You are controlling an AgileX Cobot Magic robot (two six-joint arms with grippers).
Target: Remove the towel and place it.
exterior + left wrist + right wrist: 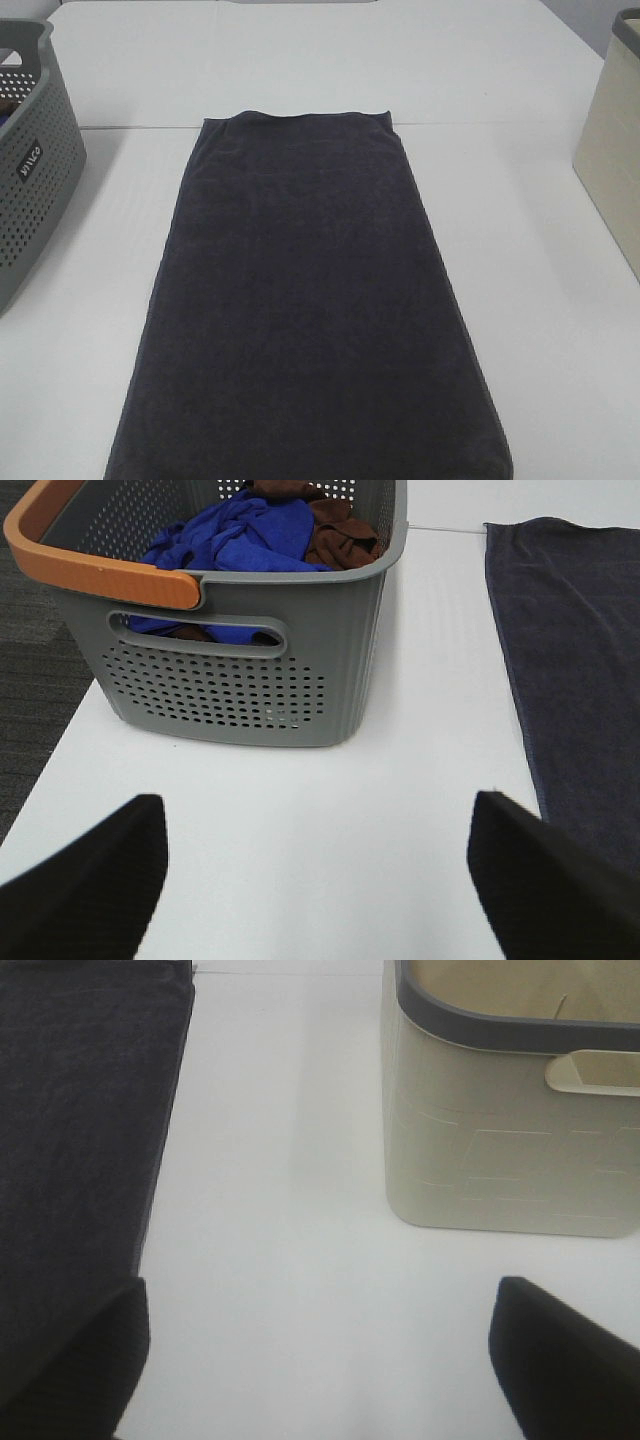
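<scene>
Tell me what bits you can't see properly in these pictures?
- Towel: its near end is cut off by the high view's bottom edge.
- Grey basket: what lies under the blue cloth and brown cloth is hidden, left wrist view.
- Beige bin: its inside is mostly cut off, right wrist view.
- Both grippers: absent from the high view.
</scene>
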